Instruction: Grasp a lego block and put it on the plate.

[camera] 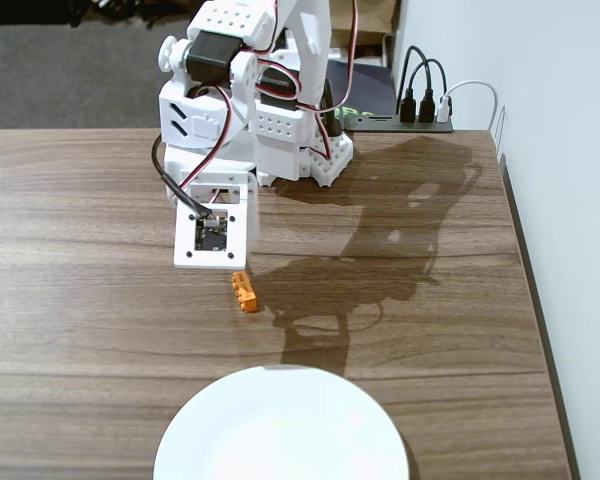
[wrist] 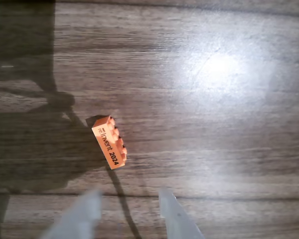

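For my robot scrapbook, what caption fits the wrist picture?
Open translucent gripper hovers beside a tiny orange plastic lego block on the brown wooden table.

The table was wood-grain with a slight sheen; the plate glossy white; the lego block smooth orange plastic.

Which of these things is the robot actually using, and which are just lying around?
Part of the job:
lego block, orange, lying on the table
plate, white, empty
gripper, open above the block

Just there:
power strip with plugs, to the right of the arm
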Action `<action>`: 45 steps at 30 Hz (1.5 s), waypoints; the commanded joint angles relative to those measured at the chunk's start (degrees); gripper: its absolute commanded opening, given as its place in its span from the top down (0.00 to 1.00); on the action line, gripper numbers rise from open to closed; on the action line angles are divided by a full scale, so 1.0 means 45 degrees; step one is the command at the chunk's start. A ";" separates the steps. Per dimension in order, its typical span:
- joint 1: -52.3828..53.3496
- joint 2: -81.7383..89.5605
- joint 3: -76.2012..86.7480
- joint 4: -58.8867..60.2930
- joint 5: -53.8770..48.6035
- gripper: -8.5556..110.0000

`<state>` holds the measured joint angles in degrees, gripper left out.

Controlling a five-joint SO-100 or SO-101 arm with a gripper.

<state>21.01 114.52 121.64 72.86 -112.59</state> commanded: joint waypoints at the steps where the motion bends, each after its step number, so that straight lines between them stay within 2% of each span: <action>1: 0.0000 -0.0039 -0.0527 -0.0156 -0.0098 0.73; 19: -0.0469 -0.0957 0.1719 -0.2793 -0.0020 0.74; 40: -0.0742 -0.2012 0.2285 -0.4297 0.0293 0.74; 45: -0.0918 -0.2070 0.2305 -0.4492 0.0508 0.83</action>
<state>17.49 105.21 132.01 53.26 -110.65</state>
